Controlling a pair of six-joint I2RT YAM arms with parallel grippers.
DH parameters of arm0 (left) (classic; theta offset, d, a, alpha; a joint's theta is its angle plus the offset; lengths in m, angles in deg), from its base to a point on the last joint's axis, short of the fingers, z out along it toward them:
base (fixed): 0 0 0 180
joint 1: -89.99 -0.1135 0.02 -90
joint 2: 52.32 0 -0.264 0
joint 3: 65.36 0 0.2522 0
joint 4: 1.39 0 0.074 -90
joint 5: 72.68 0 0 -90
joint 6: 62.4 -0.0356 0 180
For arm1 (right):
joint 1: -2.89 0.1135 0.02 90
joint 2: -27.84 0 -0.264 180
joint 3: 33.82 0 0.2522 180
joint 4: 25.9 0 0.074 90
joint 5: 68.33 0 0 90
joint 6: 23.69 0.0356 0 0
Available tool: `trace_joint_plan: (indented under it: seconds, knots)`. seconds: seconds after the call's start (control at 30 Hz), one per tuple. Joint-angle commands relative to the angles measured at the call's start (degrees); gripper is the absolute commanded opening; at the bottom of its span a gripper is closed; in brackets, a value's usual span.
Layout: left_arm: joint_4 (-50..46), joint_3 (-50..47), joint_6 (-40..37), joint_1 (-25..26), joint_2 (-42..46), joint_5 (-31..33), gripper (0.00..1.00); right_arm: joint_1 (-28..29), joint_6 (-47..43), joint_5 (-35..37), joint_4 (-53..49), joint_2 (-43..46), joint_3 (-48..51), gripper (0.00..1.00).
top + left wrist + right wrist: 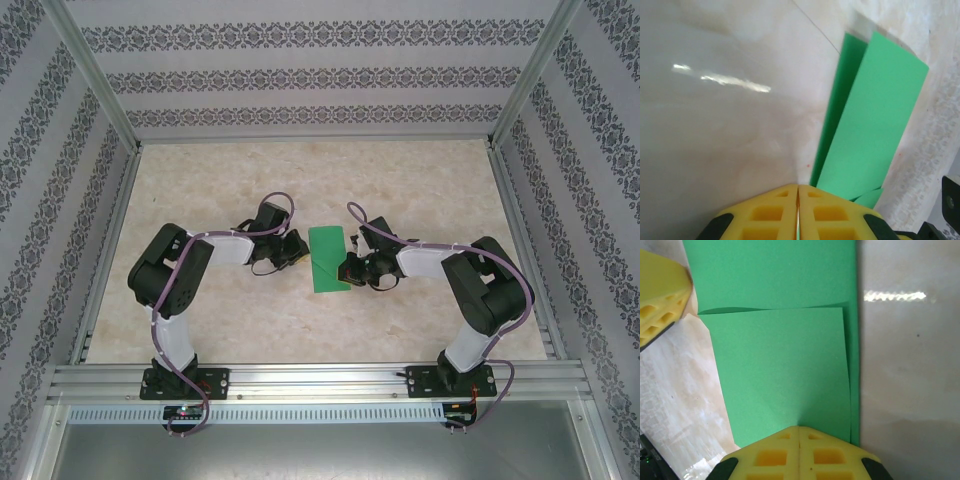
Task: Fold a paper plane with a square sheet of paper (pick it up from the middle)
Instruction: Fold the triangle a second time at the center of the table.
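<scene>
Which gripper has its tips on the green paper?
The right gripper: its shut tips pinch the folded paper. The left gripper sits slightly open just off its edge.

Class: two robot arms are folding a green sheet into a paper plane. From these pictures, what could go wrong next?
The square sheet of paper is doubled over unevenly: a strip of the lower layer shows along one side. Creasing now could fix a crooked fold.
The right gripper is shut at the paper's edge on a glossy table; a push might slide or buckle the sheet.
The left gripper sits close by; the two could collide.
</scene>
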Motion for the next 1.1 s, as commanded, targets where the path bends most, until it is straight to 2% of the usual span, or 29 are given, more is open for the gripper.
trace_joint_plan:
  seconds: [0.0,0.2,0.33,0.47,0.7,1.07]
  knots:
    - [-3.4,0.8,-2.7,-1.7,4.1,2.4,0.12,1.0,-0.4,2.9,-6.1,-3.1,1.0,0.04]
    - [-1.8,1.2,-3.8,-0.4,8.2,-2.2,0.15,1.3,-0.2,2.7,-5.7,-3.2,0.5,0.05]
    - [0.1,2.3,-3.2,2.9,5.4,-7.2,0.14,1.4,0.2,3.0,-5.4,-3.0,0.3,0.05]
    - [2.6,3.4,-1.8,5.9,1.6,-9.2,0.14,1.3,0.5,2.4,-4.7,-2.6,0.4,0.06]
    - [6.1,3.6,0.7,7.4,-3.7,-9.3,0.13,1.3,0.3,2.3,-5.0,-2.7,-0.2,0.07]
    - [0.7,2.2,-1.3,7.5,-5.2,-4.4,0.11,2.3,-0.3,1.3,-6.1,3.5,-3.4,0.11]
